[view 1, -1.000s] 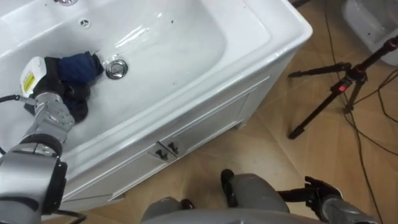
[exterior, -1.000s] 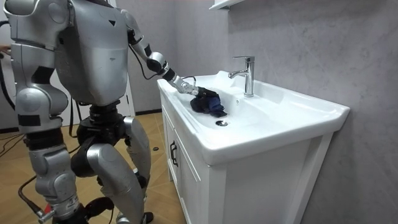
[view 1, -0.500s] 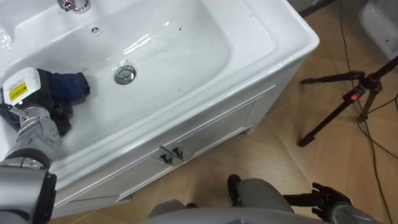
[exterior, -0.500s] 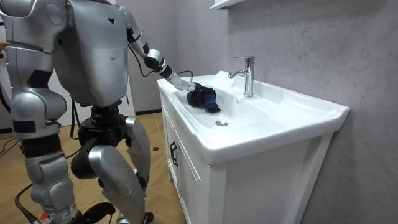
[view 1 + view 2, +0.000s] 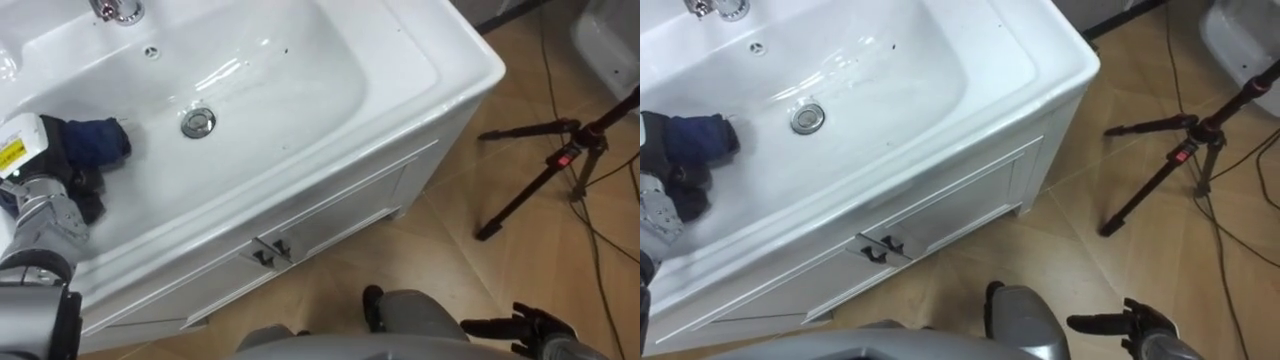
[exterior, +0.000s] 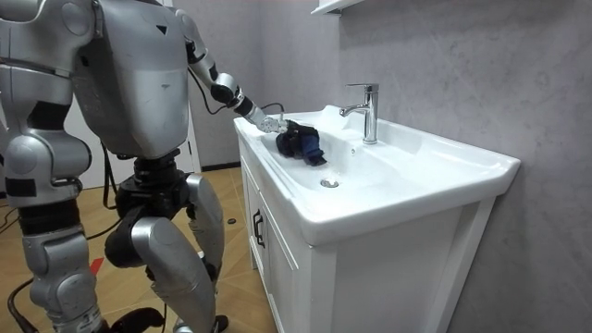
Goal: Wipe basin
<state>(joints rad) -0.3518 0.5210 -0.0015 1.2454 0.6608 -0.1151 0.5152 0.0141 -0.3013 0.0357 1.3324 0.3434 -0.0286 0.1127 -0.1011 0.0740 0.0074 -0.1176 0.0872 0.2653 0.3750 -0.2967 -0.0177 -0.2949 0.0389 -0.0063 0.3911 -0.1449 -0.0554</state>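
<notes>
While the left hand works low on the left slope of the basin, its fingers are curled into a dark blue cloth and grip it. The cloth is bunched into a lump pressed against the white surface just ahead of the fingertips. Its longer side runs from the fingers out toward the drain, and the loose end points that way. Drain and cloth are near each other but not touching.

Beyond the fingers, toward the wall, stands the tap. The basin's long side runs sideways across the robot's front, parallel to the doors of the cupboard below, so most of the bowl lies away from the fingers, past the drain.

To wipe well, I would judge that the cloth needs steady downward pressure and long overlapping strokes along that long side. The hand should lead the lump out from the fingers' side, round the drain and up the far slope. A bunched cloth covers little ground, so spreading it flatter under the fingers would help.

Further right, a tripod stands on the wooden floor. The right hand hangs low beside the body, and its fingers are open and spread.
</notes>
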